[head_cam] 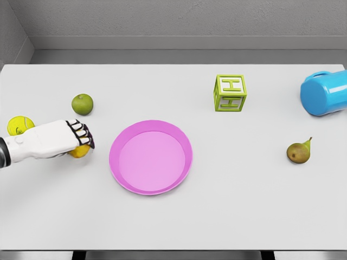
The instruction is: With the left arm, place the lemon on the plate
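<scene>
A yellow lemon lies on the white table at the left, mostly covered by my left hand. The hand comes in from the left edge and its fingers curl down over the lemon's top, closed around it. Only the lemon's lower edge shows beneath the fingertips. The pink plate sits in the middle of the table, a short way to the right of the hand, with nothing on it. My right arm does not show.
A green apple lies behind the hand and a yellow tennis ball beside the forearm. A green letter cube, a blue mug on its side and a brown pear stand to the right.
</scene>
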{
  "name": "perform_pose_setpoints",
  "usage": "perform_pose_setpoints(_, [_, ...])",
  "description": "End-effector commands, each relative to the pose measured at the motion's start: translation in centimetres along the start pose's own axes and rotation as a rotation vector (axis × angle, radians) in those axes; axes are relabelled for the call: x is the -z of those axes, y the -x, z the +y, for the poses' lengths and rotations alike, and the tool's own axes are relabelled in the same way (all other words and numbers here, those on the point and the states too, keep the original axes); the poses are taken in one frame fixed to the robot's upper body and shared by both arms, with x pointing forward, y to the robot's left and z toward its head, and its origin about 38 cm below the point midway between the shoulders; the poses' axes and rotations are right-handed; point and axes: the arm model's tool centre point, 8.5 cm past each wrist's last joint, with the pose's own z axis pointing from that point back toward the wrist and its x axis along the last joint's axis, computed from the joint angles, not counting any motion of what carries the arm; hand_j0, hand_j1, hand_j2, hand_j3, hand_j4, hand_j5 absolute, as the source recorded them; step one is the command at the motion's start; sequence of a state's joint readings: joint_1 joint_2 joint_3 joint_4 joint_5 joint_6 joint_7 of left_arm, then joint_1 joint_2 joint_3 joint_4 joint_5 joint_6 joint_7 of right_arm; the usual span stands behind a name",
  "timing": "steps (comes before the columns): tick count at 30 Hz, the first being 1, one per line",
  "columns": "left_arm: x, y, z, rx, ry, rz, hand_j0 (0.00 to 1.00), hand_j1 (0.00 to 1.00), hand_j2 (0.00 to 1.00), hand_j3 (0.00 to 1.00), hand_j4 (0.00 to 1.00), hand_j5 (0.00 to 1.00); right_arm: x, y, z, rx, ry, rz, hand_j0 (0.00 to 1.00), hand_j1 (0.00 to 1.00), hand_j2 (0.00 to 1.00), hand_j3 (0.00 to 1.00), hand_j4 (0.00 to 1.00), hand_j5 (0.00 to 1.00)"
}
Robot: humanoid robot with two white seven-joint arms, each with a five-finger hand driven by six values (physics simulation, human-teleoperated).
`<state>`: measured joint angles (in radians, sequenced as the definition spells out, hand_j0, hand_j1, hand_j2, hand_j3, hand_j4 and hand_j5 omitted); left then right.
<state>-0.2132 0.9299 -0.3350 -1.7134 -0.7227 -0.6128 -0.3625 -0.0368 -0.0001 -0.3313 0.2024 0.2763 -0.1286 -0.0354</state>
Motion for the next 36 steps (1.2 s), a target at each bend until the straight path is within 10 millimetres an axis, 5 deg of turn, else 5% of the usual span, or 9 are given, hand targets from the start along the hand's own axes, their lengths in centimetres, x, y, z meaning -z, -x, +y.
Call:
perform_pose_setpoints(1, [0.4,-0.3,0.2,-0.028,-0.028,-0.012,0.40,0.40,0.40,0.40,0.40,0.40,0.0,0.0,0.0,0.000,0.000,0.001,1.00,1.00,1.00,1.00,1.00,1.00])
perform_pose_setpoints(23, [5.7,-3.6,3.1,-0.068,-0.177,-0.118,0.40,0.40,0.40,0.40,0.40,0.40,0.0,0.0,0.0,0.000,0.000,0.000,1.00,1.00,1.00,1.00,1.00,1.00])
perform_pose_setpoints(32, [9.1,-7.3,4.1,-0.065,-0.200,-0.242,0.40,0.40,0.40,0.40,0.40,0.40,0.0,0.0,0.0,0.000,0.000,0.000,1.00,1.00,1.00,1.00,1.00,1.00])
perform_pose_setpoints(35, [9.7,-7.9,4.7,-0.057,-0.210,-0.267,0.42,0.42,0.42,0.42,0.42,0.42,0.0,0.0,0.0,0.000,0.000,0.001,1.00,1.00,1.00,1.00,1.00,1.00])
perform_pose_setpoints(36, [9.8,-8.0,4.7,-0.058,-0.211,-0.268,0.51,0.51,0.51,0.51,0.51,0.51,0.0,0.0,0.0,0.000,0.000,0.000,1.00,1.00,1.00,1.00,1.00,1.00])
